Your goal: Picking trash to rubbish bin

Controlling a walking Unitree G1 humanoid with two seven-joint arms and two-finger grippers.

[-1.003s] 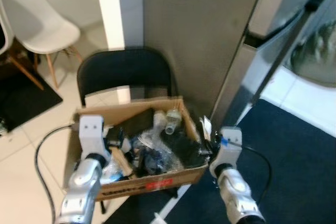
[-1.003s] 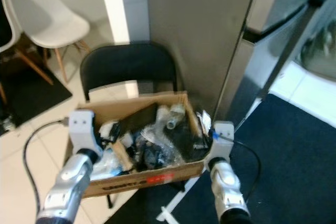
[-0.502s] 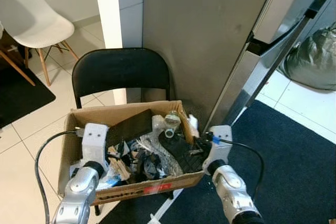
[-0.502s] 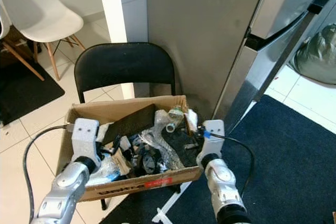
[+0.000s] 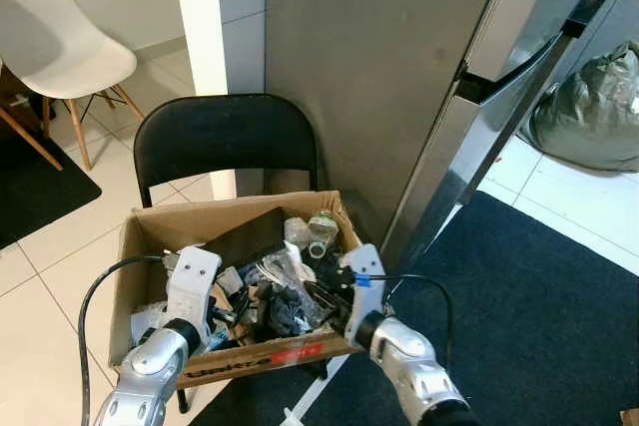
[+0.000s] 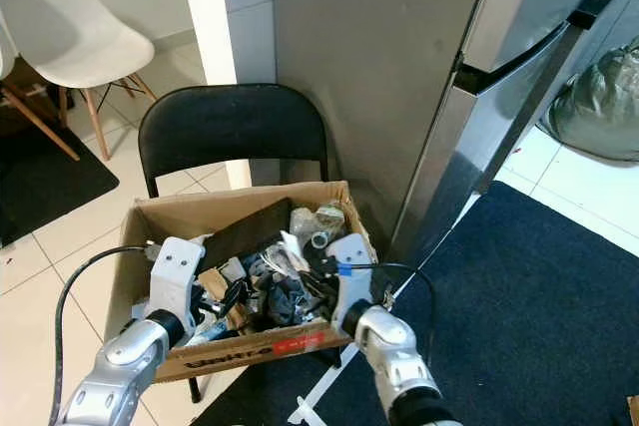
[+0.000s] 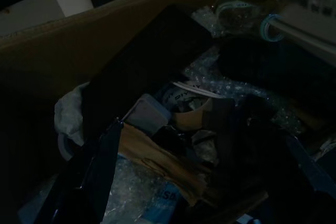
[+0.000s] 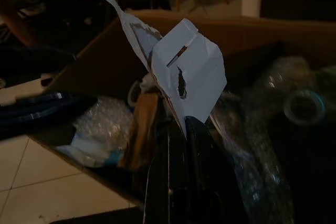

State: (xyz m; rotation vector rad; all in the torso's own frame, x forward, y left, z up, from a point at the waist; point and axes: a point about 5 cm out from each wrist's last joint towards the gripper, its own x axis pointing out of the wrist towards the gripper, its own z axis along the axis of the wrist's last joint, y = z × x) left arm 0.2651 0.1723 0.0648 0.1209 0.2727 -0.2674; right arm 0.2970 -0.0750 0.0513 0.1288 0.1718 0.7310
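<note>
A cardboard box [image 5: 150,231] full of trash sits on a black folding chair [image 5: 225,137]. Inside lie bubble wrap, a clear plastic bottle [image 5: 319,229], a black sheet and scraps of cardboard. My right gripper [image 8: 179,123] hangs over the right half of the box, shut on a torn white paper carton [image 8: 186,74], which stands up from the fingertips. My left gripper [image 5: 232,304] is over the left half of the box, with its fingers spread apart above the brown scraps [image 7: 157,156] and nothing between them.
A steel fridge [image 5: 519,77] stands right behind the chair. A dark blue rug [image 5: 539,306] covers the floor on the right, with a grey bag [image 5: 589,112] beyond it. A white chair [image 5: 60,37] stands at the far left on pale tiles.
My right gripper has moved left from the box's right edge to above its contents, carrying the white carton with it. The left gripper has shifted slightly inward. The camera has also moved.
</note>
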